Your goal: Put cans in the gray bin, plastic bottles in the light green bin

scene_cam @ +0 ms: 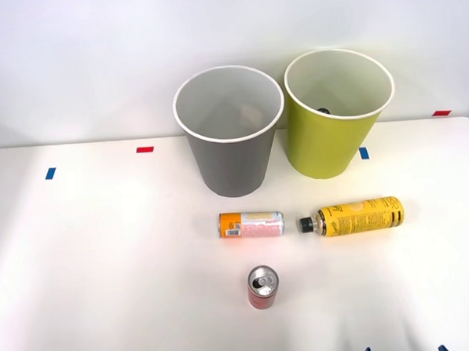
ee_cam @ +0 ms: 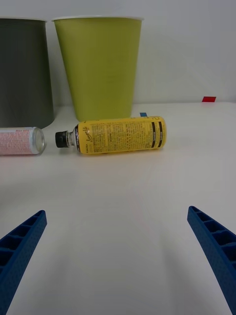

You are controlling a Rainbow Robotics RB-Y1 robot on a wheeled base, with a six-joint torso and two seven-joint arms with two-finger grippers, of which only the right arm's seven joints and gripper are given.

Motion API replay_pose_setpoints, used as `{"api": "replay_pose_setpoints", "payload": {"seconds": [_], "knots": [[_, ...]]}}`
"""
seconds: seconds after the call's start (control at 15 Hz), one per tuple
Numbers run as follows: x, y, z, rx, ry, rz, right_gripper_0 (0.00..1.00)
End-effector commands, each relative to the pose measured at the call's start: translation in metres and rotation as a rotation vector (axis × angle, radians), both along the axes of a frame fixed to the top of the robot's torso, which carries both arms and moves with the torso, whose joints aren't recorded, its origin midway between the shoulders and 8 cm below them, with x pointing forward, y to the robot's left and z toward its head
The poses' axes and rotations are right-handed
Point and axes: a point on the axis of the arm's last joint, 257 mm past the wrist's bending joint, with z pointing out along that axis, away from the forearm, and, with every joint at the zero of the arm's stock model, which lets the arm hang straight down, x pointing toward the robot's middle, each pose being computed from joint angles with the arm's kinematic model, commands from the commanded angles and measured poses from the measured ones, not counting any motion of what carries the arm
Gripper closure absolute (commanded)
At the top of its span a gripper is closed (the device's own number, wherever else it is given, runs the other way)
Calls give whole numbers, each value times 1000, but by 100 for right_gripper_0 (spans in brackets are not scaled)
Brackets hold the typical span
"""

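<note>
Lying on its side on the white table (scene_cam: 105, 253), the yellow plastic bottle (scene_cam: 358, 216) serves as the landmark for the whole layout. Its black cap (scene_cam: 306, 224) points toward the orange-ended can (scene_cam: 251, 224), which also lies on its side just beyond the cap, apart from it. The red can (scene_cam: 263, 287) stands upright, nearer the robot than the bottle and past the cap end, its silver pull-tab top facing up. Behind the bottle stands the light green bin (scene_cam: 333, 135), directly beyond the bottle's body; something dark shows low inside it, too small to identify. The gray bin (scene_cam: 232, 156) stands beside the green one, behind the orange-ended can, the two bins' rims nearly touching. Both bins open upward, so objects can be dropped in from above.

The right gripper (ee_cam: 118, 246) hovers on the robot's side of the bottle with its blue ribbed fingers (ee_cam: 19, 241) spread wide and nothing between them. In the right wrist view the bottle lies broadside, centred between the two fingers, an alignment that suggests it is the intended target. Judged from this arrangement, one bottle and both cans await sorting. A grasp across the bottle's body seems the natural next step; its round body may roll if nudged.
</note>
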Motion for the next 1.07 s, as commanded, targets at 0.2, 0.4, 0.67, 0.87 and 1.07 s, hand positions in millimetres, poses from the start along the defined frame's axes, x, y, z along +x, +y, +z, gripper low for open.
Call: {"api": "replay_pose_setpoints", "payload": {"seconds": [0.2,0.4,0.67,0.87,1.07], "knots": [[0,0,0,0,0,0,0],[0,0,0,0,0,0,0],[0,0,0,0,0,0,0],[0,0,0,0,0,0,0],[0,0,0,0,0,0,0]]}}
